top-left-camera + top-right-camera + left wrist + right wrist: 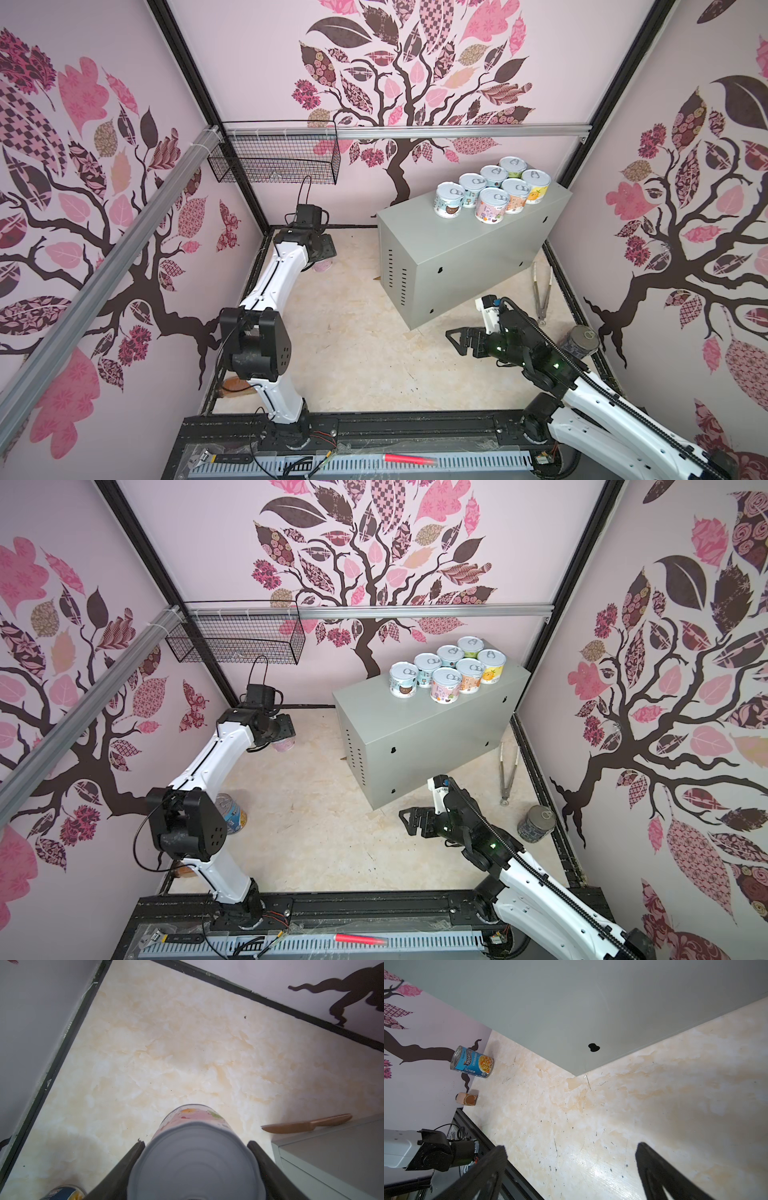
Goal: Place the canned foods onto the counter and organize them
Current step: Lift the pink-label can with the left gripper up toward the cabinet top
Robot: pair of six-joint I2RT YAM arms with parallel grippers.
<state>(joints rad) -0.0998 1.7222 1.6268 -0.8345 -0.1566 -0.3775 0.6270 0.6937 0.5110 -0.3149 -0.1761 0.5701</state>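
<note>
Left arm stretched far-left, left gripper (196,1144) grasping pink-label can (194,1169); right arm folded low, right gripper (571,1147) released, near counter (457,249)

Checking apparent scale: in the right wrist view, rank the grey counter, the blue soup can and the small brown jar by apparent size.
Largest: grey counter, cut off by the frame.
Then blue soup can.
Smallest: small brown jar.
</note>
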